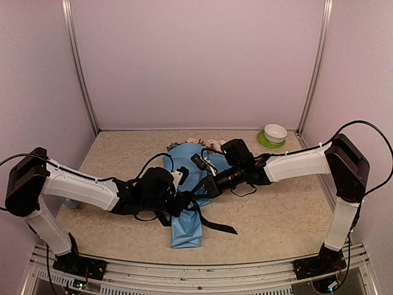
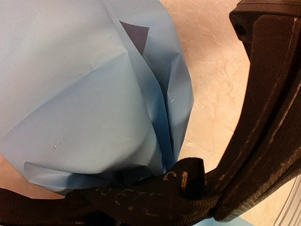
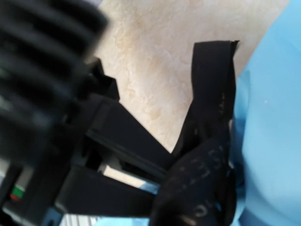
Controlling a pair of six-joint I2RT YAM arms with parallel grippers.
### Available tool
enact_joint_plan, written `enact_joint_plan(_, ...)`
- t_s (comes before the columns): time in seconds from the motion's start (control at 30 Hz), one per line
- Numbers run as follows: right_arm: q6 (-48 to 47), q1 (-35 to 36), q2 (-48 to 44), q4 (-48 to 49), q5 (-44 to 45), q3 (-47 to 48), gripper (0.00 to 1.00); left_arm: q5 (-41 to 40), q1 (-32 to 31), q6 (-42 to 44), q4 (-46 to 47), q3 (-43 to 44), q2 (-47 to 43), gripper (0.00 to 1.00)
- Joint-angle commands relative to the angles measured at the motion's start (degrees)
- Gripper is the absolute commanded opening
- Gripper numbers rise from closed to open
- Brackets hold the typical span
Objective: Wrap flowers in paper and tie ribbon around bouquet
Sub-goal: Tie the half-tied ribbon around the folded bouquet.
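Floppy and slick, the ribbon (image 1: 218,225) is pinched in the closed left tool (image 1: 182,200) and closed right tool (image 1: 201,189), and is best taken at the waist of the light, crushable bouquet (image 1: 186,232).

bouquet (image 1: 184,165): lies flat mid-table, long axis running near to far, wide end far, narrow end near.

paper (image 1: 186,232): light blue side out, wrapped as a loose cone. soft creases and overlapping folds run along its length. the left wrist view shows one small dark navy triangle where a corner turns back.

flowers (image 1: 199,141): pale pink blooms poke just past the far wide end. too small in the top view for detail; stems hidden by the wrap.

ribbon (image 1: 218,224): flat, black, floppy. crosses the cone about mid-length, bunched and twisted against the paper. one tail trails on the table to the right of the narrow end. the right wrist view shows a cut end standing up just beside the blue.
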Motion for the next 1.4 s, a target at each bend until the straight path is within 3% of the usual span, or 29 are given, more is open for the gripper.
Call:
enact_joint_plan(0.0,0.91,0.62,-0.65,1.20,-0.90,-0.66,0.06,0.07,0.71,-0.62,5.00,-2.75,-4.01,0.13)
enact_joint_plan(0.13,2.36,0.80,-1.51,3.34,-2.49,-1.81,0.16,0.65,1.63,-0.31,5.21,-2.78,-3.33,0.15)
enact_joint_plan(0.27,3.24,0.83,-1.25,3.91,-2.38,-1.72,0.19,2.22,1.67,1.01,4.10,-0.89,0.19,0.18)
enact_joint_plan(0.47,3.48,0.80,-2.97,3.60,-1.25,-2.12,0.26,2.01,1.66,0.87,4.95,-0.88,2.08,0.13)
enact_joint_plan(0.77,1.88,0.49,-4.63,-2.79,8.36,-0.68,0.29,0.93,1.75,-0.11,5.91,-1.32,2.38,0.08)
enact_joint_plan(1.17,-3.07,-2.87,-1.80,-10.47,11.56,4.23,0.34,0.76,1.75,-0.28,4.00,0.20,5.41,0.09)
enact_joint_plan(1.37,-7.18,-5.72,1.67,-16.55,18.90,7.70,0.26,1.12,1.75,-0.39,3.65,0.43,5.60,0.09)
